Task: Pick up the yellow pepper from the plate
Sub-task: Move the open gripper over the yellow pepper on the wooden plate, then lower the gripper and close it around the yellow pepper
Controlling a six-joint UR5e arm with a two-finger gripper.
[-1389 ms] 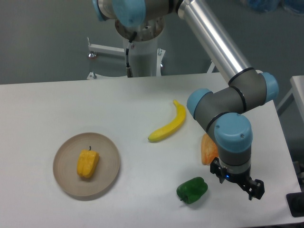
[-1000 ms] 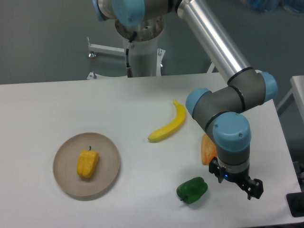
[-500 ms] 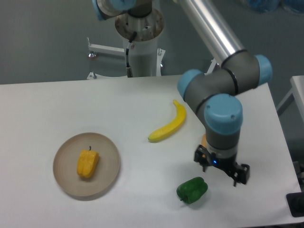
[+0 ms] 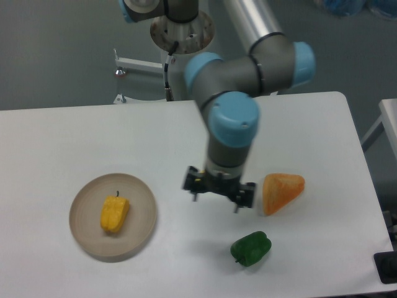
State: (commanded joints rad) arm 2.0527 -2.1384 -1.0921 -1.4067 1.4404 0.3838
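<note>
White table (image 4: 74,133) w/ rounded far-right corner fills most of the view, matte top, even soft light, faint shadows only. Behind it a plain grey wall (image 4: 56,49). White metal frame (image 4: 133,65) w/ a red knob stands at the back, near the table's far edge. At right edge, part of another white surface (image 4: 389,121); blurry blue stuff (image 4: 353,7) top right.

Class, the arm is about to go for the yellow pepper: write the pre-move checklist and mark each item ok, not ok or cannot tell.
1. Yellow pepper lies on the plate: ok.
2. Pepper uncovered, nothing on top of it: ok.
3. Gripper empty: ok.
4. Gripper above the pepper: not ok, it is well to the right of the plate.
5. Green pepper and orange wedge off the line toward the plate: ok.
6. Fingers open wide enough: cannot tell.
</note>
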